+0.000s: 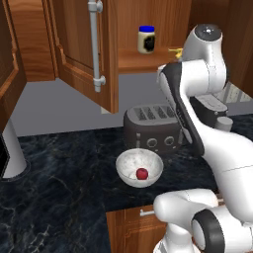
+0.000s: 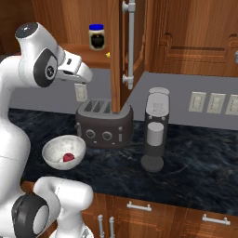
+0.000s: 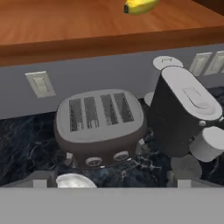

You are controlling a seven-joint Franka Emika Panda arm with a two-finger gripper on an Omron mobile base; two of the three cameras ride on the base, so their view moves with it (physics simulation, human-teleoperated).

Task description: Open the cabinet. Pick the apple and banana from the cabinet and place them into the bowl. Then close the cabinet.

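Observation:
The cabinet (image 1: 79,49) hangs open, its left door swung out toward me. On its shelf (image 3: 87,26) lies the banana (image 1: 174,50) (image 2: 108,55) (image 3: 139,6), small and yellow. The marbled bowl (image 1: 129,160) (image 2: 56,148) stands on the dark counter in front of the toaster, and the dark-red apple (image 1: 142,173) (image 2: 68,157) rests inside it. My gripper (image 2: 83,74) (image 3: 111,181) hovers above the toaster, just below the shelf, left of and lower than the banana. It is open with nothing between the fingers. In the hand view, a sliver of the bowl's rim (image 3: 74,180) shows.
A dark four-slot toaster (image 1: 150,128) (image 2: 103,123) (image 3: 100,124) sits behind the bowl. A coffee machine (image 2: 155,130) (image 3: 179,113) stands to its right. A blue-lidded jar (image 1: 146,39) (image 2: 96,37) is on the shelf. The right door's edge (image 2: 116,56) juts out over the toaster.

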